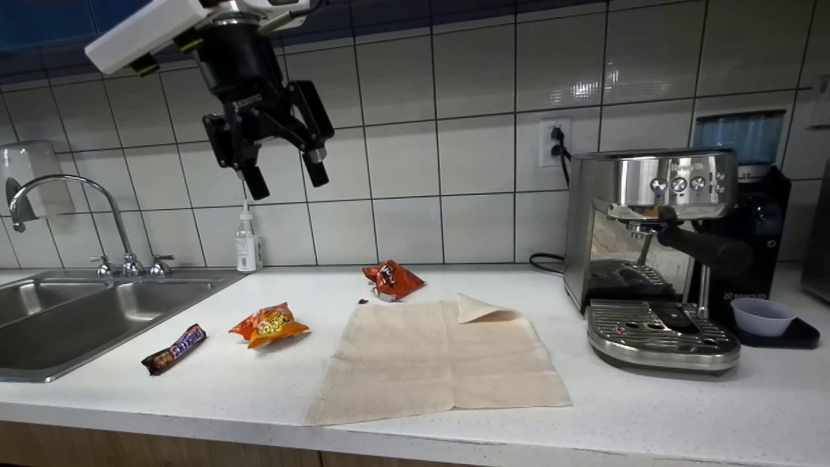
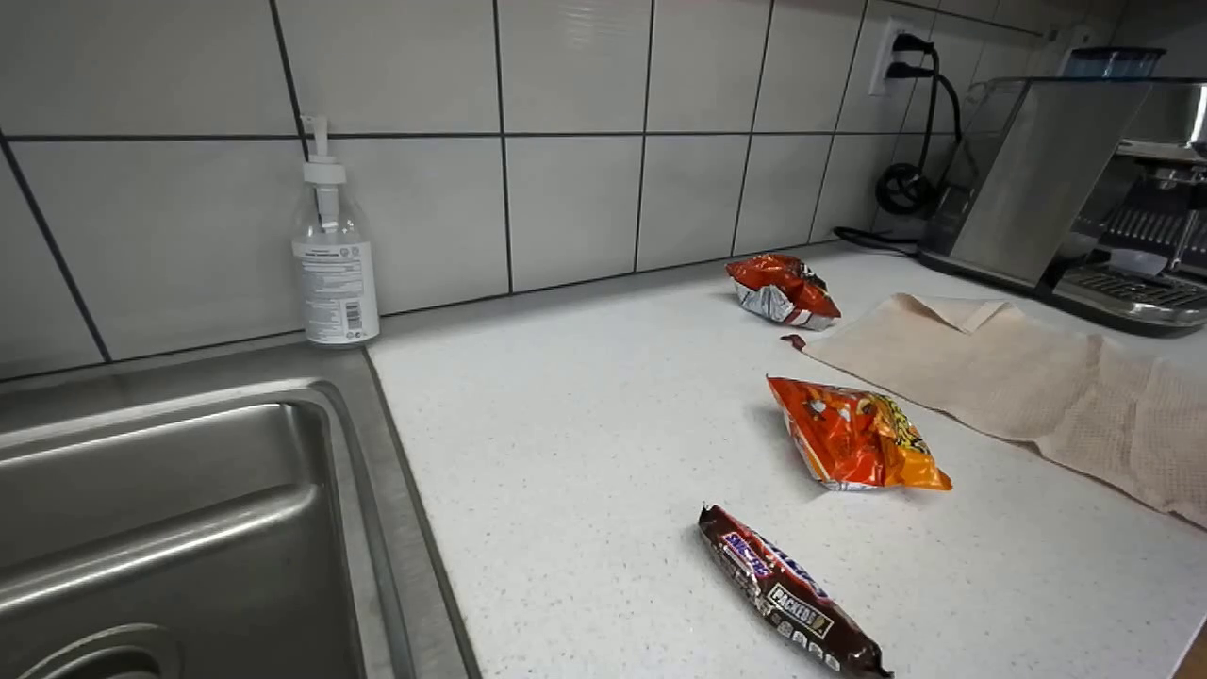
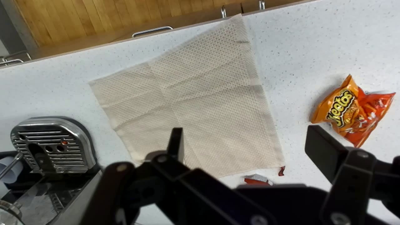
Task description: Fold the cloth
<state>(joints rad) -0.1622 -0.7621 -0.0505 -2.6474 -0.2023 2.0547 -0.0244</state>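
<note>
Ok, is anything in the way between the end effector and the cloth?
Nothing visible is. The end effector hangs open in the air, and no packet lies on the cloth. The Cheetos bag lies apart, off to one side; the red packet sits near the back edge. Neither seems to block the way down.

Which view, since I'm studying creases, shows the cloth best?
The wrist view: it looks down on the cloth, weave and creases clear, though the gripper covers part. Both exterior views show it slanted, turned-back corner visible; an exterior view crops the cloth.
</note>
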